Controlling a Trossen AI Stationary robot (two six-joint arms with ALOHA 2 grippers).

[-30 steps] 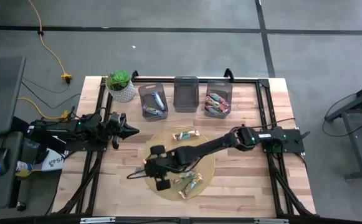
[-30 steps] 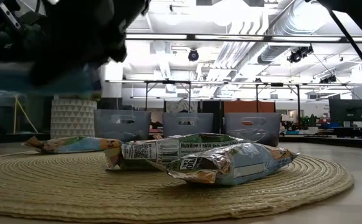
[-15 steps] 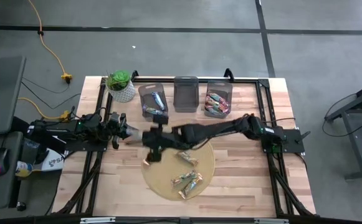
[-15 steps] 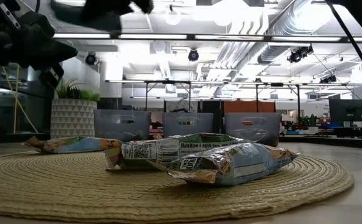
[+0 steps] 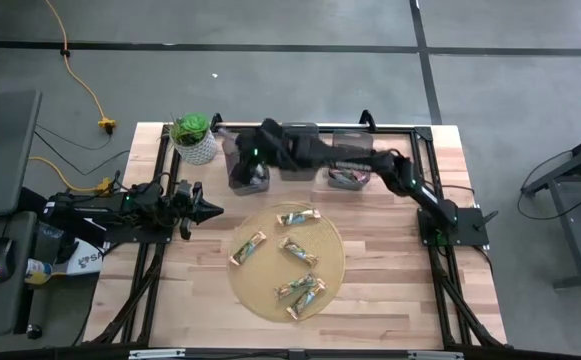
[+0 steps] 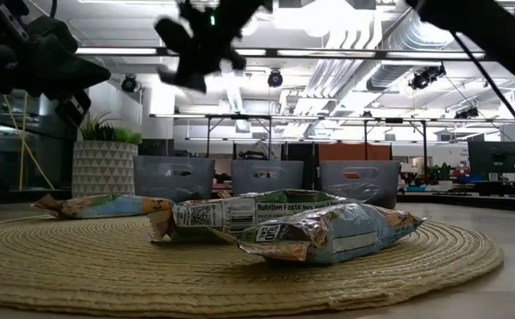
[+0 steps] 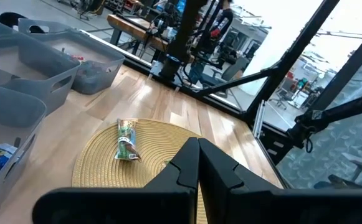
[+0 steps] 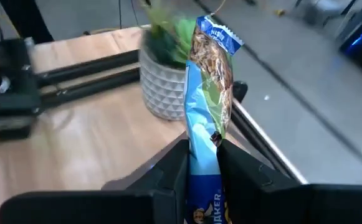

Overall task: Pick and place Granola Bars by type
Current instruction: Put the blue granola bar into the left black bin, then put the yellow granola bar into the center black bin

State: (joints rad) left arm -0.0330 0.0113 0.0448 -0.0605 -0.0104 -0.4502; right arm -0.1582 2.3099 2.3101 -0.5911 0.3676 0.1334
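A robotics lab set in a large open industrial hall. A wooden-topped workbench [image 5: 390, 270] in a black metal frame stands on a bare concrete floor [image 5: 270, 80] crossed by dark lines and a yellow extension cord [image 5: 82, 85]. Exposed silver ducts [image 6: 363, 35] and strip lights run overhead, with further workstations and a monitor [image 6: 490, 157] behind.

— What do the arms look like?
— Both matte black, jointed, with thin black cables. The left pincer [image 5: 208, 209] tapers to a point; the right pincer's [image 8: 200, 163] fingers are black and tapered too.
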